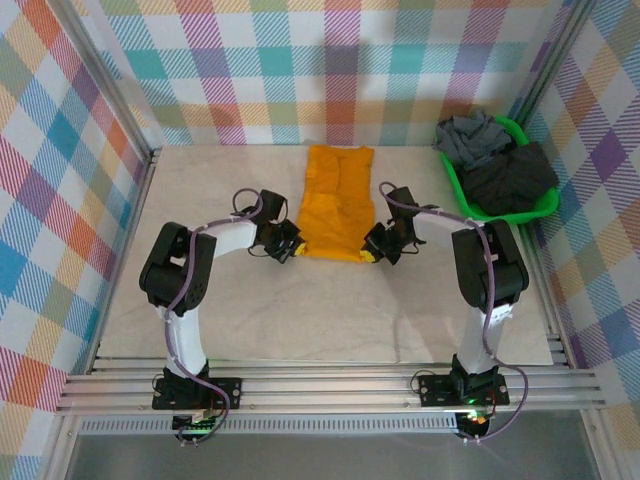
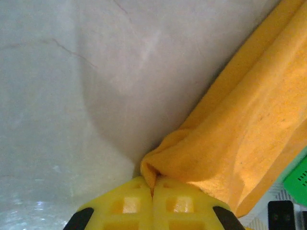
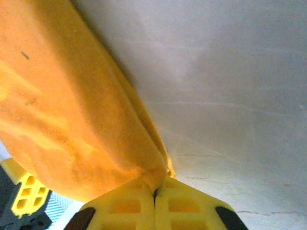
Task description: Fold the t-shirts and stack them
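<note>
A mustard-orange t-shirt [image 1: 336, 200] lies folded into a long strip at the middle of the table. My left gripper [image 1: 291, 247] is shut on its near left corner, the cloth [image 2: 230, 129] pinched between the yellow fingertips [image 2: 129, 203]. My right gripper [image 1: 368, 254] is shut on the near right corner, with the orange cloth [image 3: 67, 110] caught between its yellow fingertips [image 3: 187, 203]. A mid-grey t-shirt [image 1: 473, 137] and a dark charcoal t-shirt [image 1: 512, 180] lie crumpled in the green basket [image 1: 455, 185] at the back right.
Checked walls close in the table on the left, back and right. The basket stands against the right wall. Bare pale tabletop [image 1: 310, 310] stretches between the shirt and the aluminium rail [image 1: 330, 385] at the near edge.
</note>
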Controlling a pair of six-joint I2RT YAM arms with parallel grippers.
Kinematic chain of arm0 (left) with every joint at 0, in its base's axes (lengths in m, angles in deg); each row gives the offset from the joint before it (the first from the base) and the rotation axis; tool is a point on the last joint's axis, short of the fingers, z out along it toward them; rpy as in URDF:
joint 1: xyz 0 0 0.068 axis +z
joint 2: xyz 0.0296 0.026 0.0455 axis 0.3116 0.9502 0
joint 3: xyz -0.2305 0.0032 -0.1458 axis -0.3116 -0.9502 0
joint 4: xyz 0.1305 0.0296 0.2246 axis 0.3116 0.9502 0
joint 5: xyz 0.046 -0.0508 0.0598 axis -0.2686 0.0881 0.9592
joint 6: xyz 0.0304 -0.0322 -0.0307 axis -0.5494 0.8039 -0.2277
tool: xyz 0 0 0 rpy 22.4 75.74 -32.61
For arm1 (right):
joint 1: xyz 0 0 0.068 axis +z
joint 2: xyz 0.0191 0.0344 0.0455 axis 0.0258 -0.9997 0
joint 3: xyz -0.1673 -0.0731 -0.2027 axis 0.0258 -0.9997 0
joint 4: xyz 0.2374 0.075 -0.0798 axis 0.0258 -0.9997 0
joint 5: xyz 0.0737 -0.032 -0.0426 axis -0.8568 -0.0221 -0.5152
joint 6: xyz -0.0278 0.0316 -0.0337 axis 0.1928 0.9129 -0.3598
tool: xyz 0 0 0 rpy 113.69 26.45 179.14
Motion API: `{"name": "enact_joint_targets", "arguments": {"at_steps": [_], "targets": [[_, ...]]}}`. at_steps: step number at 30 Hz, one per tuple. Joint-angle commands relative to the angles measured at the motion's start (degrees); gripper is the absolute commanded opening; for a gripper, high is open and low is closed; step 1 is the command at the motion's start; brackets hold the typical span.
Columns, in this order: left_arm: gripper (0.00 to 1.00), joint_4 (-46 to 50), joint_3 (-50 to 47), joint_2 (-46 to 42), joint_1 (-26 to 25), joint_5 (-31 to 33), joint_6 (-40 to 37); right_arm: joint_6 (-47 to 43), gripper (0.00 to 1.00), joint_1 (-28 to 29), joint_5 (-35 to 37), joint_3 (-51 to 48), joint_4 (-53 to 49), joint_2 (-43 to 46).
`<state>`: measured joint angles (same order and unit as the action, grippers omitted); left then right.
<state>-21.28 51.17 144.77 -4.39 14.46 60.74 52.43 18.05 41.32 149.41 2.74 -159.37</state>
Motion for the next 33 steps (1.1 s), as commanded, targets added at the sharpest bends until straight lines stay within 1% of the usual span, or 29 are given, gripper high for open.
{"name": "enact_joint_targets", "arguments": {"at_steps": [1,5,9,11,12,14,16,18,22,24,26,27,29,31,33], "targets": [[0.0,0.5,-4.2,-4.7,-1.4,-1.3,-0.7,-1.3,0.0,0.2,2.1,-0.1,-2.4,4.3],[0.0,1.4,-12.2,-10.7,-3.6,-3.2,-1.6,-3.6,0.0,0.5,1.6,-4.6,-4.9,9.6],[0.0,3.3,-19.6,-18.8,-6.7,-5.4,-3.7,-7.0,0.0,2.3,0.9,-10.0,-9.3,16.5],[0.0,4.0,-22.0,-23.9,-8.5,-6.5,-4.7,-8.6,0.0,3.7,-0.7,-12.6,-11.8,20.2],[0.0,6.2,-23.2,-26.7,-9.5,-6.9,-4.7,-9.1,0.0,4.5,-1.3,-13.7,-13.7,22.1],[0.0,7.4,-24.6,-32.8,-11.2,-7.9,-4.6,-9.7,0.0,5.5,-1.8,-14.7,-17.5,26.6],[0.0,10.8,-24.9,-39.2,-12.3,-7.4,-4.3,-9.8,0.0,5.7,-1.6,-14.2,-21.2,31.4],[0.0,12.7,-25.3,-45.0,-12.5,-7.4,-2.9,-9.7,0.0,5.6,-0.9,-11.4,-25.6,34.6],[0.0,13.9,-24.0,-52.3,-12.4,-5.6,0.5,-9.0,0.0,5.6,-1.3,-3.3,-30.1,34.9],[0.0,14.0,-22.3,-53.2,-11.6,-4.0,1.3,-8.7,0.0,5.3,-1.7,0.9,-31.0,32.9],[0.0,14.4,-19.5,-52.0,-9.5,-1.9,1.6,-8.9,0.0,4.4,-2.2,5.7,-31.2,29.6],[0.0,13.1,-18.2,-50.6,-8.0,-1.1,2.0,-9.2,0.0,3.6,-2.4,8.3,-31.0,27.2],[0.0,10.4,-15.9,-46.0,-5.1,-0.1,2.5,-9.7,0.0,2.1,-3.3,13.1,-29.4,21.8],[0.0,8.2,-11.5,-38.0,-2.1,0.2,1.8,-10.1,0.0,0.5,-4.6,19.0,-27.0,14.3],[0.0,10.0,-5.3,-29.9,0.4,2.1,-0.1,-10.8,0.0,-0.5,-4.5,26.2,-26.3,6.1]]}}
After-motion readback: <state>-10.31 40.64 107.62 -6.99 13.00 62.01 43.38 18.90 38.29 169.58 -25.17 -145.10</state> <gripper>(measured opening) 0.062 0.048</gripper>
